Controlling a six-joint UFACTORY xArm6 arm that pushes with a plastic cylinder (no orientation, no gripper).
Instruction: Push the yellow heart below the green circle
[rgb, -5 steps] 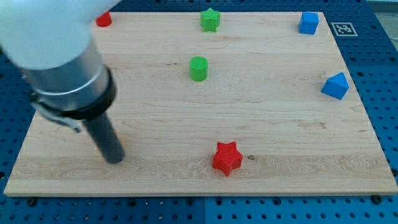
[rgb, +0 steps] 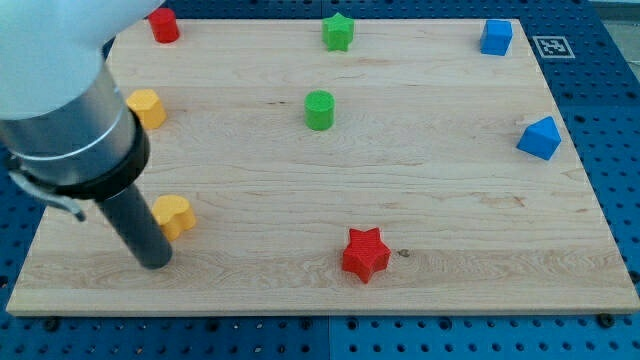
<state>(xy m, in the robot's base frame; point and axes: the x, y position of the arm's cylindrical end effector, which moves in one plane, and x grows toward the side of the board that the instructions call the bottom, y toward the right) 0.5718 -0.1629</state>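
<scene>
The yellow heart (rgb: 175, 215) lies near the board's left edge, low in the view. The green circle (rgb: 319, 109) stands above and to the right of it, near the board's upper middle. My tip (rgb: 155, 262) rests on the board just below and to the left of the yellow heart, close to it. The rod and the arm's pale body rise from the tip towards the view's top left and hide part of the board's left side.
A second yellow block (rgb: 147, 107) sits at the left edge. A red block (rgb: 164, 25) is at the top left, a green star (rgb: 339, 31) at top middle, a blue cube (rgb: 496, 37) at top right, a blue block (rgb: 540, 138) at right, a red star (rgb: 365, 254) at bottom middle.
The arm has moved left and slightly down. Both yellow blocks, hidden before behind the arm, now show. The blocks themselves have not visibly moved.
</scene>
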